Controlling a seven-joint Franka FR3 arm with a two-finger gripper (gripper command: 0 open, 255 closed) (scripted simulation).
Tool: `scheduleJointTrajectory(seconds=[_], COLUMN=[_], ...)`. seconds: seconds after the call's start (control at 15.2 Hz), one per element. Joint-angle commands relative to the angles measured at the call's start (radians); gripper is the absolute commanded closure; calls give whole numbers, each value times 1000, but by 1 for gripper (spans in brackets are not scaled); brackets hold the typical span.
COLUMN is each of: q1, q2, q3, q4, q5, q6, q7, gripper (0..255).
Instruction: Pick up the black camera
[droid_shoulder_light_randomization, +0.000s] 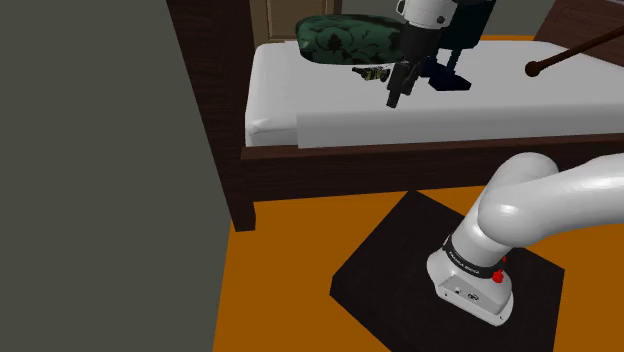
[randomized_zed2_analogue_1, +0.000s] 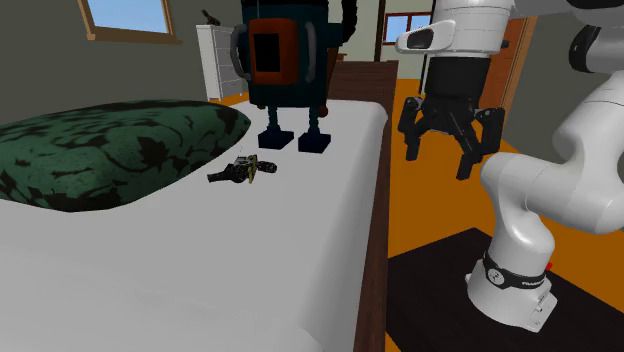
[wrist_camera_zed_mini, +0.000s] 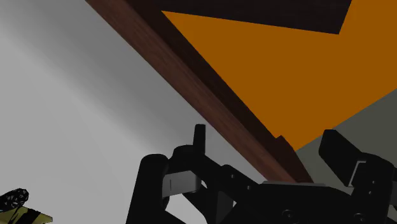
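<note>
The black camera (droid_shoulder_light_randomization: 372, 72) is a small dark object with yellowish parts, lying on the white bed (droid_shoulder_light_randomization: 450, 110) just in front of the green pillow (droid_shoulder_light_randomization: 350, 40). In the second exterior view the camera (randomized_zed2_analogue_1: 240, 170) lies between the pillow (randomized_zed2_analogue_1: 100, 150) and the bed's wooden side rail. My gripper (randomized_zed2_analogue_1: 437, 160) hangs open above that side rail, off to the camera's right and higher, with nothing between its fingers. From the shoulder, the gripper (droid_shoulder_light_randomization: 396, 98) hovers close beside the camera. Seen from the wrist, the camera (wrist_camera_zed_mini: 16, 207) lies beyond my left finger (wrist_camera_zed_mini: 149, 188).
A dark blue toy robot (randomized_zed2_analogue_1: 290, 60) stands on the bed behind the camera. A dark stick with a knob end (droid_shoulder_light_randomization: 540, 66) lies over the bed at the shoulder view's right. The dark wooden bed frame (droid_shoulder_light_randomization: 215, 120) borders an orange floor (droid_shoulder_light_randomization: 290, 250). My stand sits on a black box (droid_shoulder_light_randomization: 390, 270).
</note>
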Motion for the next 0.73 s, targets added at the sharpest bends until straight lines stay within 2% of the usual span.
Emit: scheduleJointTrajectory(seconds=[0.0,0.66], q1=[0,-24], q2=[0,364], q3=[0,-149], q4=[0,241], q5=[0,-40], q6=[0,99], q7=[0,-153], gripper=[0,0])
